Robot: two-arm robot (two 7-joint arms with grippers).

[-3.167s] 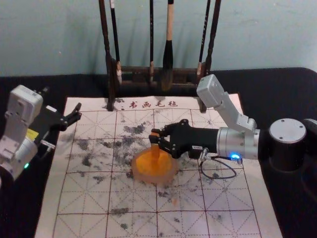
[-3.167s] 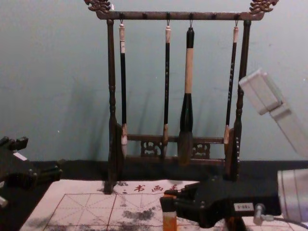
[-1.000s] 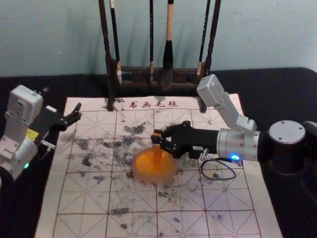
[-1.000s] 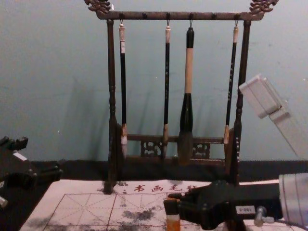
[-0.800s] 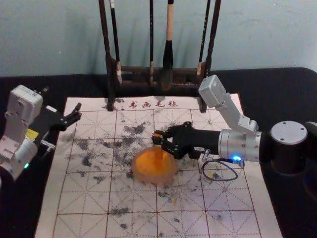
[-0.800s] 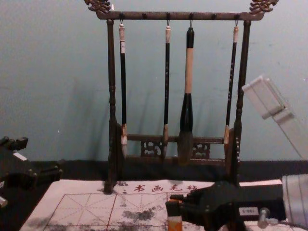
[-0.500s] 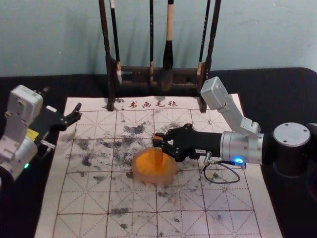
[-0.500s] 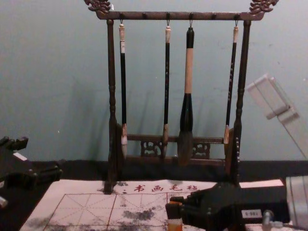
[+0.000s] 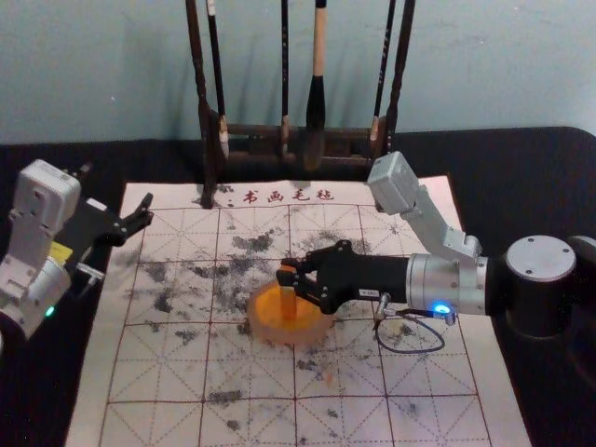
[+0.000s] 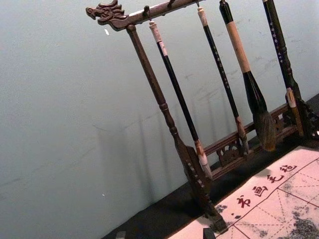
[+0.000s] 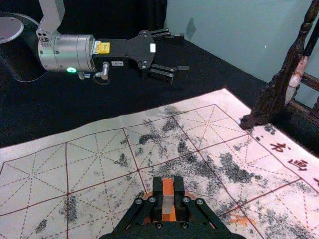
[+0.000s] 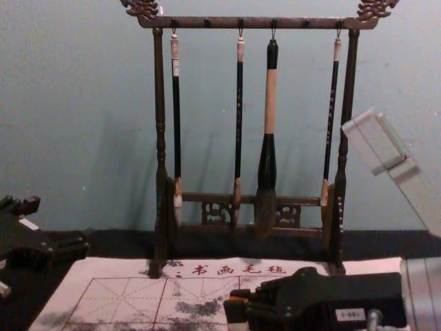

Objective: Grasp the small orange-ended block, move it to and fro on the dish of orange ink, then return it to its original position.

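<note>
The right gripper (image 9: pixel 290 273) has the block (image 9: pixel 289 304) over the dish (image 9: pixel 267 332).
From where I stand, its fingers are clamped on the block, which is upright, lower end amid the orange ink (image 9: pixel 268 305); whether it touches bottom, I can't tell. Off to the left side, the left gripper (image 12: pixel 60 224) is parked above the desk (image 9: pixel 521 172), fingers apart.

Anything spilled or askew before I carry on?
Yes: an orange smear marks the grid mat outside the dish, probably stray ink. Black smudges also dirty the mat. The block looks fine, upright in the right gripper.
</note>
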